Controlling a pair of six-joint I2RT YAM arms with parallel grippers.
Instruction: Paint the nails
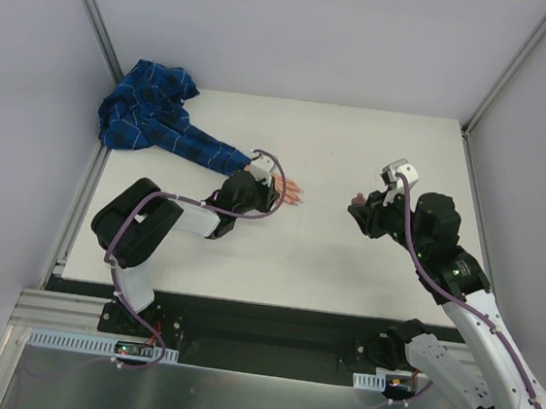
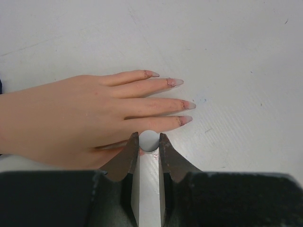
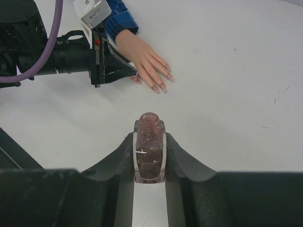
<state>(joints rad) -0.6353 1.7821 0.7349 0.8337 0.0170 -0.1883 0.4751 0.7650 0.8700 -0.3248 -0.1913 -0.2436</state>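
Pale peach fake hand (image 2: pixel 71 118) lay palm down on the white table (image 1: pixel 344 271), left of centre, its blue plaid sleeve (image 1: pixel 165 120) bunched in the far-left corner. We saw its long axis run left to right, with the dark pinkish-mauve nails (image 2: pixel 188 105) pointing at the right arm. Left gripper (image 2: pixel 149 147) crowded the thumb side, jaws narrow on a small round pale-grey piece (image 2: pixel 149 140). Right gripper (image 3: pixel 150 142), well apart, clamped a small clear bottle of pinkish polish (image 3: pixel 149 156).

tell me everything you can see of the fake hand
The fake hand is pale peach and rubbery-looking, lying palm down, flat on the white table, fingers straight and slightly spread. Its long pointed nails are tinted pinkish-mauve. A blue plaid sleeve covers the wrist. The left gripper sits at its thumb side, contact unclear.
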